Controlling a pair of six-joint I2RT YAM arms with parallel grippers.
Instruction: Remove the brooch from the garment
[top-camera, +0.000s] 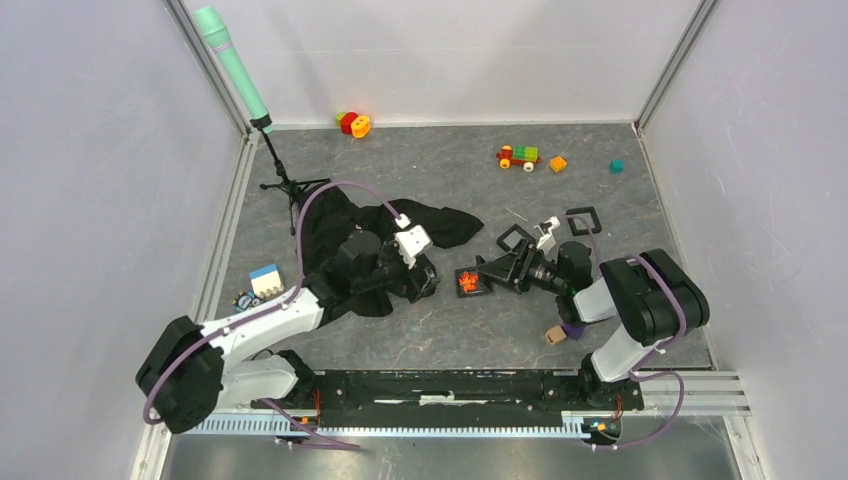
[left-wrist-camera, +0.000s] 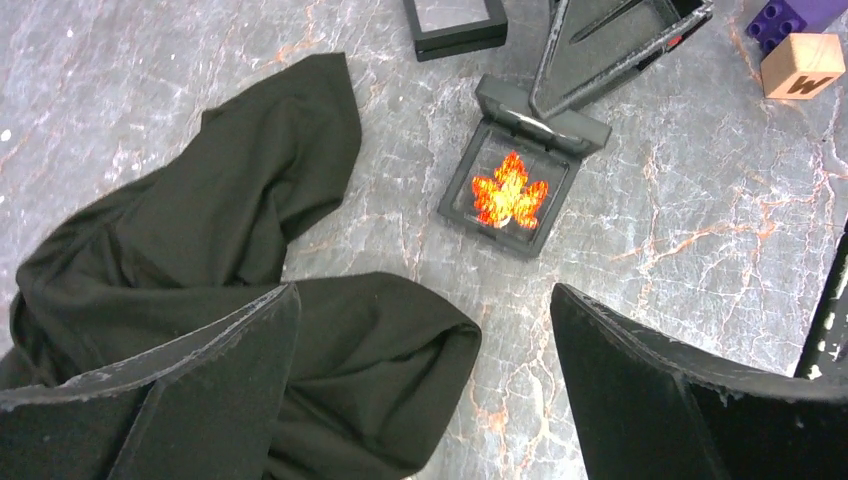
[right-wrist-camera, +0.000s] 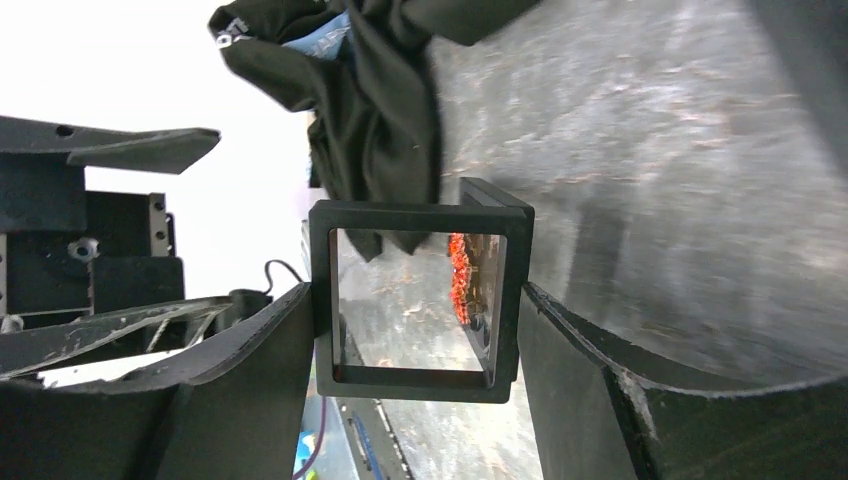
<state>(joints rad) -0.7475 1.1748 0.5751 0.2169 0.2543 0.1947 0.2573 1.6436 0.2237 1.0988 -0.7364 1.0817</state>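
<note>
Left jaws wide open at garment (left-wrist-camera: 200, 230) edge; right jaws clamped on black case (right-wrist-camera: 420, 215) holding brooch (right-wrist-camera: 460, 280); counter (left-wrist-camera: 680, 230) beneath

I see the brooch (left-wrist-camera: 510, 190), a flame-orange and yellow maple-leaf pin, lying flat inside the open black display case (left-wrist-camera: 483, 232). The garment (left-wrist-camera: 250, 230), a black T-shirt, lies crumpled just left of that case, not touching it.
</note>
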